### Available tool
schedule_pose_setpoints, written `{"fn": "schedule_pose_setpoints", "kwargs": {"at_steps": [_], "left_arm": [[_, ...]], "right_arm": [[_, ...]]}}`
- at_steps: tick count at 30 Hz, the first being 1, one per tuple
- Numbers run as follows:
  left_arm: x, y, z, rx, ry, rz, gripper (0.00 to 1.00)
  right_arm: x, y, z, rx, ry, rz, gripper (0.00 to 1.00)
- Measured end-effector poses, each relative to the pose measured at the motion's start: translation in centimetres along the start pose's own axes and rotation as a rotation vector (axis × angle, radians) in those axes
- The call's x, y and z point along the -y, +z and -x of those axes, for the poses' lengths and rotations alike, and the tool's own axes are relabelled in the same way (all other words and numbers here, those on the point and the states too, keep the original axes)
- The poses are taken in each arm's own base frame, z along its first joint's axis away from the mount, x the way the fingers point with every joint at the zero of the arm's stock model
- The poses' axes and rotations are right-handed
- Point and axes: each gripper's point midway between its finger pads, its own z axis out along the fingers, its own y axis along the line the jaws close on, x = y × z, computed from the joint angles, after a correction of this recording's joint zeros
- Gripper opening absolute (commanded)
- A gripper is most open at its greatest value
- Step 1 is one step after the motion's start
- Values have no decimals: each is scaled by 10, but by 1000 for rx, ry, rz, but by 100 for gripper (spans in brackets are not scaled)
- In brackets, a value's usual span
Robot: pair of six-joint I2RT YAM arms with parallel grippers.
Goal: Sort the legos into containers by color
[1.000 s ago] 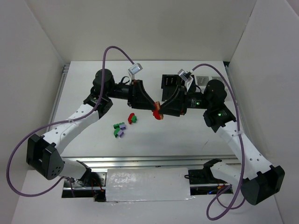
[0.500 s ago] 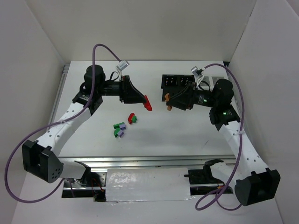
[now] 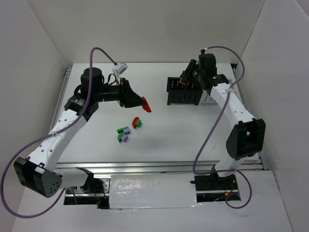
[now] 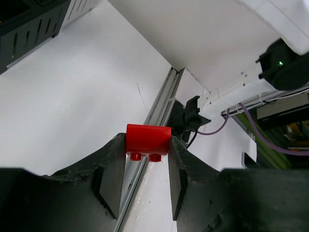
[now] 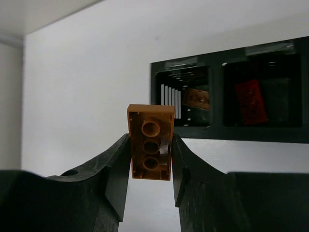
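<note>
Sorting is partly done. One brown-orange lego and one red lego lie in adjacent black compartments of the containers, which stand toward the far right corner of the table.

Unsorted: a red-and-green pair and a green-and-purple cluster, both left of the table's centre.

In transit:
- A second brown-orange lego, clamped in the right gripper at the containers.
- A second red lego, clamped in the left gripper, between the unsorted pieces and the containers.
</note>
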Motion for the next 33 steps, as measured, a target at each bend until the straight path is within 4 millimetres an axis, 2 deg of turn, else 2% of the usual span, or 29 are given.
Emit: {"fn": "schedule_pose_setpoints", "kwargs": {"at_steps": [3,9,16,17,19,20,23,25,30,33], "left_arm": [[5,-7,2,9,25,21,0],[5,-14,-1,10,47,60,0],[0,-15,-6,-4,45,89,0],[-1,-15,-6,-6,44,92,0],[-2,-15,-7,-9,40,95,0],[-2,-15,-7,-9,40,97,0],[-2,-15,-7,-9,40,98,0],[-2,-15,-7,-9,40,98,0],[-3,-15,-7,-7,39,103,0],[-3,-15,-6,-5,32,104,0]], "right_arm": [[16,29,2,-31,-9,-97,6],[27,59,-7,-86,-23,-190,13],[30,73,-24,-145,-28,-218,27],[29,75,-26,-149,-30,-217,42],[28,77,-31,-161,-30,-217,51],[28,78,-33,-167,-31,-216,62],[26,79,-36,-177,-30,-209,75],[24,78,-37,-185,-32,-207,80],[15,76,-28,-177,-32,-183,81],[-4,70,-36,-223,-55,-59,80]]}}
